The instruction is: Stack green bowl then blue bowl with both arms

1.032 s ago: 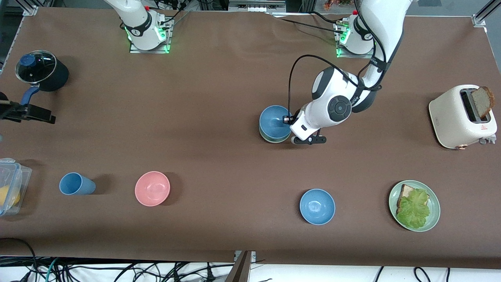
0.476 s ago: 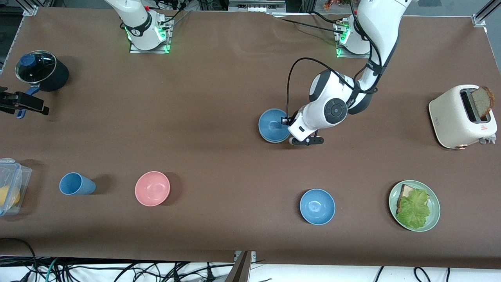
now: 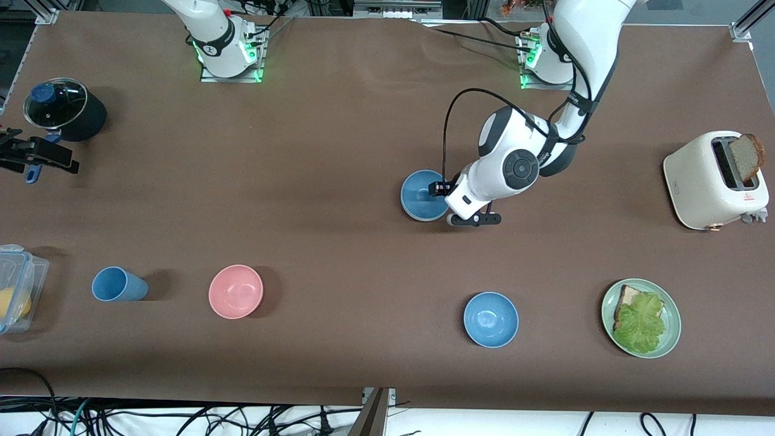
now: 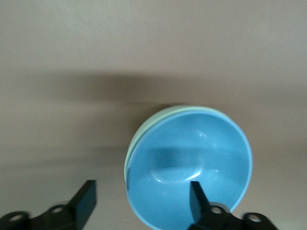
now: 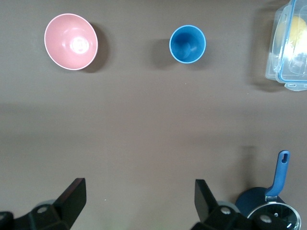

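right end effector (image 3: 15, 154): over the tabletop (image 3: 339, 121) edge beside the lidded pot (image 3: 63, 109), fingers spread wide and empty; this arm waits.
pink bowl (image 3: 235, 291): beside the blue cup (image 3: 118, 284).
blue bowl (image 4: 192, 167): nested in the green bowl (image 4: 144, 132), mid-tabletop.
left end effector (image 4: 143, 201): low at the stack, fingers (image 4: 196, 199) apart, straddling the blue bowl's rim without clamping it.
second blue bowl (image 3: 491, 319): nearer the camera, beside the green plate (image 3: 641, 318).

Toaster (image 3: 714, 181), sandwich plate (image 3: 671, 339), pink bowl (image 3: 235, 291), cup (image 3: 118, 284), pot (image 3: 63, 110).
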{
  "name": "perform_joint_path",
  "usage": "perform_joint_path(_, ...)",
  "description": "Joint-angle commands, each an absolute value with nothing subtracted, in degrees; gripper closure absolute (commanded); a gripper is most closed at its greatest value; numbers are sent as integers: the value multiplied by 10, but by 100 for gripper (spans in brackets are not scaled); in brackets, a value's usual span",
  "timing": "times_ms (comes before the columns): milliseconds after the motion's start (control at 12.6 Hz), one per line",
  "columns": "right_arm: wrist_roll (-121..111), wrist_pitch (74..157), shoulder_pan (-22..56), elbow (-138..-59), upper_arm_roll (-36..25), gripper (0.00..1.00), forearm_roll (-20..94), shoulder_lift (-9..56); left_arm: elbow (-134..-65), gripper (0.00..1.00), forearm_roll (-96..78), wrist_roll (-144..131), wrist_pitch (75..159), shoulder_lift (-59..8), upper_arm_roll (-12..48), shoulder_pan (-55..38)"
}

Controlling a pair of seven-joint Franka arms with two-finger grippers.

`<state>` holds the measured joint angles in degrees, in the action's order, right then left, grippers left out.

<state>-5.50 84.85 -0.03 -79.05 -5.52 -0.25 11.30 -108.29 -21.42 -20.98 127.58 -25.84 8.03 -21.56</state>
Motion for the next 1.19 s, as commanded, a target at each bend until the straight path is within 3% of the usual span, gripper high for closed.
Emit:
perform_joint_path(0, -65, 856, -13, -804, -43, 0, -11, 104, -1096, 0, -224, -207, 1213, -176, 77, -155)
perform_joint_path(317, -64, 859, -12, -804, -43, 0, -11, 104, -1116, 0, -210, -136, 1142, -82, 64, -61)
perform_joint_path(714, -62, 859, -13, -804, -46, 0, -13, 109, -1104, 0, 2, -133, 1030, 45, 63, -17)
perform_joint_path(873, -62, 859, -12, -804, -44, 0, -25, 109, -1080, 0, 12, -134, 981, 64, 57, -17)
perform_joint_path(1111, -62, 860, -10, -803, -41, 0, -25, 109, -1044, 0, 9, -133, 973, 41, 40, -17)
